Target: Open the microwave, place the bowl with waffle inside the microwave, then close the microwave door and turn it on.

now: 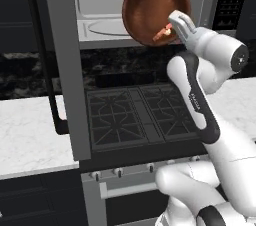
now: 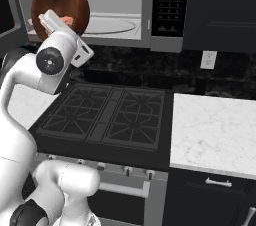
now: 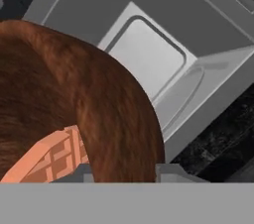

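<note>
Dark cabinets and a black speckled backsplash frame a black gas stove with white marble counter on either side. Above the stove hangs the microwave, its cavity exposed, with the round glass turntable lying flat on the light grey floor and the black button panel on the right. Its microwave door stands swung out to the left, seen edge-on in the left base view, the black bar handle on the outer side; it stands between that camera and the left counter. In front of the cavity mouth the gripper holds the bowl by its rim, jaws narrowed onto the wall, one finger inside and one outside. That reddish-brown bowl is tipped steeply, its opening facing back toward the robot in the left base view and its rounded underside showing in the right base view. Inside it the waffle sits at the low edge, just beside the fingers; the hand view shows its orange grid against the bowl's inner wall, with the microwave interior beyond the rim.
</note>
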